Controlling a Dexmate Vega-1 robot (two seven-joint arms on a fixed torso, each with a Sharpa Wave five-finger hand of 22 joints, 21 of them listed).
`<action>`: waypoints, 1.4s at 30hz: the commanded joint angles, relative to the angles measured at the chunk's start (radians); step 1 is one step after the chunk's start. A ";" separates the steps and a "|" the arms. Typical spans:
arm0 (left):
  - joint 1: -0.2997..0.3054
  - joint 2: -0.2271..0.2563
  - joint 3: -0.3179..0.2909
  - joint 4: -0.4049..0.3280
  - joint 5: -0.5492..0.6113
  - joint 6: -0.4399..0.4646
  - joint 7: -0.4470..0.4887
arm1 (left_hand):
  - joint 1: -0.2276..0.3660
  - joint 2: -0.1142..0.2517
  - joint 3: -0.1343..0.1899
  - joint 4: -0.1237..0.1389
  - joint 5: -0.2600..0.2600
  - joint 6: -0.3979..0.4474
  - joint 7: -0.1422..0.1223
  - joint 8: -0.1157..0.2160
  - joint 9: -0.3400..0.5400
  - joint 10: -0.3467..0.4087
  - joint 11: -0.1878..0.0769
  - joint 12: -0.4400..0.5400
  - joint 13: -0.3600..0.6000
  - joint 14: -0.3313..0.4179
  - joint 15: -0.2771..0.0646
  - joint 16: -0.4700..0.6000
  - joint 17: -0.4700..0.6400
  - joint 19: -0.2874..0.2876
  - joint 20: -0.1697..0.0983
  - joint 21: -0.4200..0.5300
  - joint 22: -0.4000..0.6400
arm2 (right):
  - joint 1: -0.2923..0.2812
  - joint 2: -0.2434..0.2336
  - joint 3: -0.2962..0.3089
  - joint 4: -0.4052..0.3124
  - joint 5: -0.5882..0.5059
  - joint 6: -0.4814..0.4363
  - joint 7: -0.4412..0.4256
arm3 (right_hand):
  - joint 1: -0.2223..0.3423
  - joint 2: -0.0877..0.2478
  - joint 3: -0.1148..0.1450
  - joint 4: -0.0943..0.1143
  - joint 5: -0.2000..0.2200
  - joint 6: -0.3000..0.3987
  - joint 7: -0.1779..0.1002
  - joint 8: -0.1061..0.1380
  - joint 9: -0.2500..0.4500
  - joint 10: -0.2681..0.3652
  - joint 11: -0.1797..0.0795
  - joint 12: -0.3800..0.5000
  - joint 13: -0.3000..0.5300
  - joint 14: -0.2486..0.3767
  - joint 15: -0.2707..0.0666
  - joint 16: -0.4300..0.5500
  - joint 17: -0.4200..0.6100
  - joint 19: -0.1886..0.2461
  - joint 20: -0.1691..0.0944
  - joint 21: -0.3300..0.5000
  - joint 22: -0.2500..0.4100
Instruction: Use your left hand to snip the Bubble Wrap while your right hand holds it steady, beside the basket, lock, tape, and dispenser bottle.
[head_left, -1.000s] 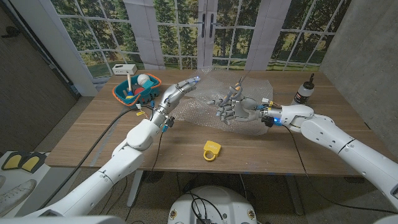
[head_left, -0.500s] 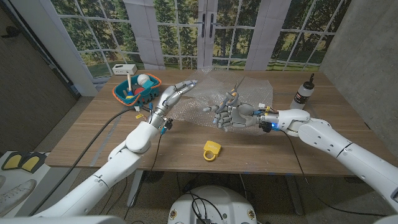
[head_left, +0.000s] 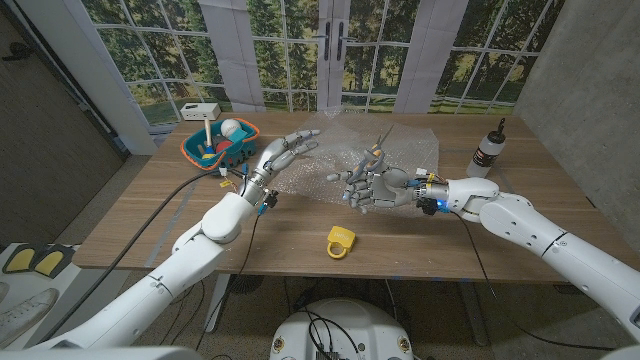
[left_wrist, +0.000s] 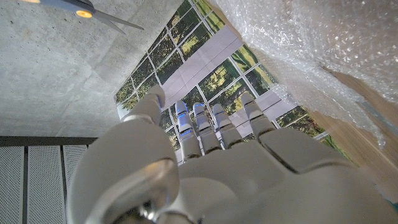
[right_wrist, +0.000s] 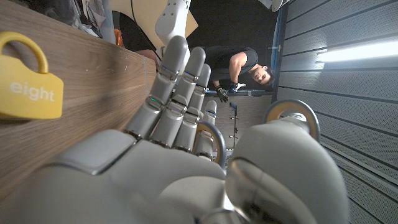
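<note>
left hand (head_left: 283, 153) is hanging open over the left edge of the bubble wrap (head_left: 375, 152), fingers spread, holding nothing; right hand (head_left: 372, 184) is gripping the scissors (head_left: 377, 150) above the wrap; yellow lock (head_left: 341, 241) is sitting nearer on the table (head_left: 150, 215)

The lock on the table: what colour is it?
Yellow. The lock shows whole in the head view; the right wrist view shows it close up.
</note>
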 joint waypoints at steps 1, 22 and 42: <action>-0.016 0.020 0.008 0.023 0.072 0.007 0.025 | 0.047 -0.021 0.008 0.003 0.003 -0.028 -0.027 0.002 0.003 0.015 -0.026 0.012 0.006 -0.009 -0.075 0.008 0.000 0.001 -0.011 -0.009 0.002 | 0.005 -0.006 0.011 0.005 0.004 0.000 -0.004 | -0.010 0.004 -0.004 0.002 -0.002 0.093 0.097 -0.004 0.001 0.006 -0.001 -0.009 0.003 -0.011 -0.041 0.003 0.002 0.010 -0.025 -0.003 0.006; -0.054 0.027 0.048 0.023 0.329 0.158 0.190 | 0.022 -0.090 -0.065 0.043 -0.049 -0.145 -0.047 0.006 0.000 0.029 -0.058 0.018 0.015 -0.054 -0.086 0.007 0.005 -0.029 -0.019 -0.042 0.004 | -0.015 -0.022 0.028 -0.004 0.014 0.001 -0.015 | -0.006 0.014 0.000 0.000 -0.001 0.086 0.094 -0.017 0.001 0.008 0.002 -0.027 0.004 -0.013 -0.041 0.007 0.001 0.013 -0.025 -0.012 0.006; -0.136 0.027 0.119 0.056 0.471 0.149 0.228 | 0.065 -0.064 -0.056 0.034 -0.047 -0.157 -0.058 0.010 0.000 0.018 -0.066 0.015 0.018 -0.108 -0.099 0.004 0.005 -0.030 -0.045 -0.052 0.005 | -0.021 -0.037 0.042 -0.013 0.015 0.005 -0.019 | -0.004 0.018 0.001 -0.002 -0.002 0.069 0.088 -0.032 0.002 0.008 0.009 -0.044 0.005 -0.015 -0.038 0.009 -0.002 0.016 -0.027 -0.021 0.006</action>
